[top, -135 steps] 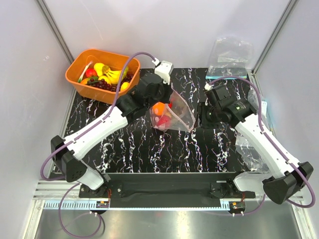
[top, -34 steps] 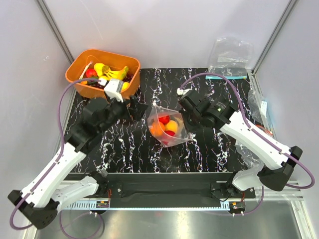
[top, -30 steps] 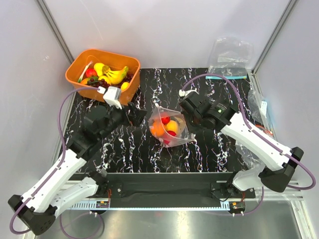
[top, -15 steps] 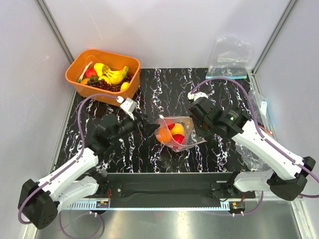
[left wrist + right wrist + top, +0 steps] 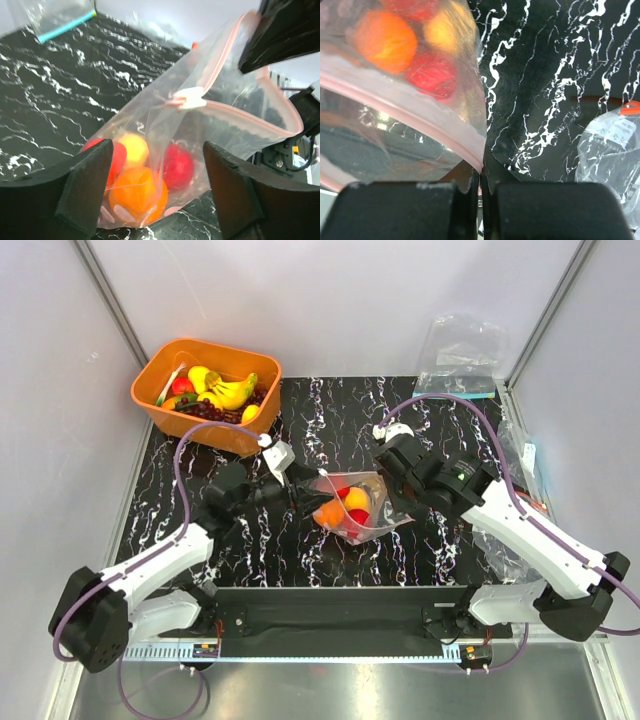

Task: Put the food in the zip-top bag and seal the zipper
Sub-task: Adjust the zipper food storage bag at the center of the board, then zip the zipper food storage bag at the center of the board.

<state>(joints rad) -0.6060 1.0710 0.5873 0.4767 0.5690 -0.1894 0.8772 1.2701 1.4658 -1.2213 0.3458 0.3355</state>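
Top external: black marbled table (image 5: pixel 330 410), white walls (image 5: pixel 350 300). Right wrist reveals right gripper (image 5: pixel 480 182) pinching the zipper (image 5: pixel 410 116); left gripper (image 5: pixel 157 147) gapes empty.

Bag (image 5: pixel 358 508) mid-table, nearer front edge than back, held upright with mouth on top. Food (image 5: pixel 345 512) inside bag, piled at bottom. Zipper (image 5: pixel 250 114) along bag's top edge. Left gripper (image 5: pixel 298 496) just left of bag, one finger either side of its left end. Right gripper (image 5: pixel 392 500) at bag's right end, on zipper. Tub (image 5: pixel 210 432) at far left corner; bananas (image 5: pixel 228 390) in it. Spare bags (image 5: pixel 462 350) at far right corner. More bags (image 5: pixel 503 540) along right edge, under right arm.
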